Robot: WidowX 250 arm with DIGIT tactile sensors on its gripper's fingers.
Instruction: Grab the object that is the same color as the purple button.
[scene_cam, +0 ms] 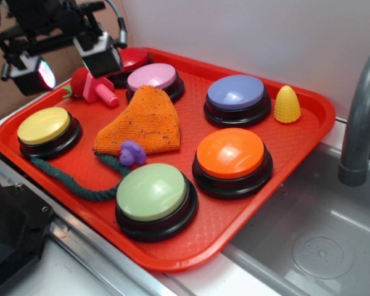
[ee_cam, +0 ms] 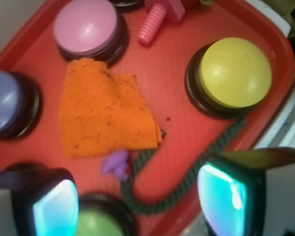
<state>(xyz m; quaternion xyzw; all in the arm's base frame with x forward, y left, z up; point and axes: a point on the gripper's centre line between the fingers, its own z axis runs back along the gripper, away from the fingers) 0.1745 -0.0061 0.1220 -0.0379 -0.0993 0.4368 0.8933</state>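
On your left, the open gripper (ee_cam: 137, 201) hangs clear above the tray (scene_cam: 246, 237); the purple toy (ee_cam: 117, 164) lies at its 4 o'clock, touching the orange cloth's (ee_cam: 101, 113) edge and the rope (ee_cam: 187, 189).

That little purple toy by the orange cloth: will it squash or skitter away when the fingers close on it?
The purple toy looks lumpy and rubbery, so it will probably give a little and grip well rather than slip. It is small and likely light, so a glancing finger could nudge it aside. It lies against the orange cloth and green rope, which may snag.
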